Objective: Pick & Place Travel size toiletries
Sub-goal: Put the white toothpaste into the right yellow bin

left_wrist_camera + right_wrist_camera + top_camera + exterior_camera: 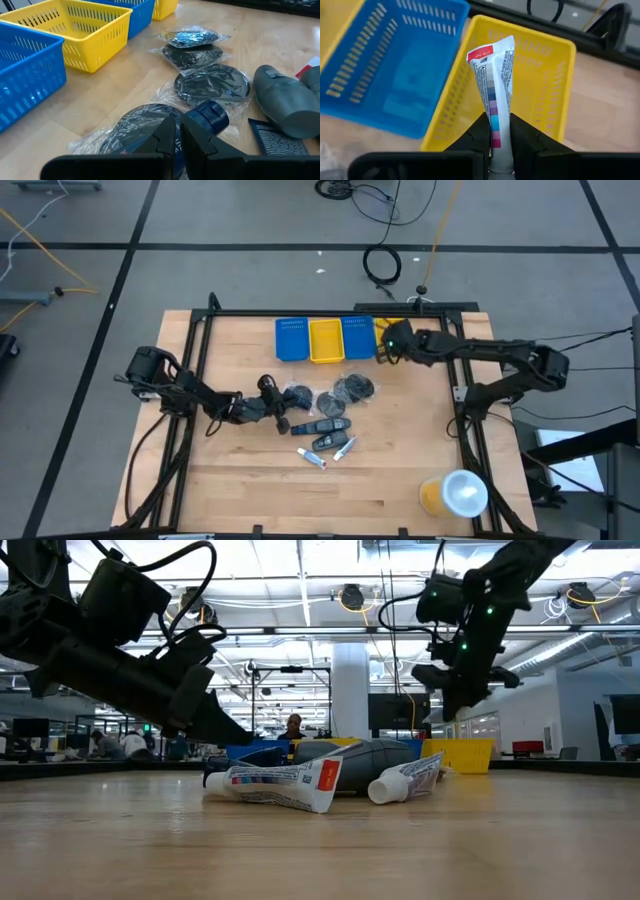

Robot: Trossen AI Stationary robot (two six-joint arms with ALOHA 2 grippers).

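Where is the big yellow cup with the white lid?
In the high view, the yellow cup stands alone near the table's front right corner, away from the pile of toiletries in the middle and the bins at the back.

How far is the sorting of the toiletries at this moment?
No item shows inside the bins yet. The right gripper holds a white tube above the end yellow bin; the left gripper is empty near a blue-capped tube. The discs and other tubes remain on the table.
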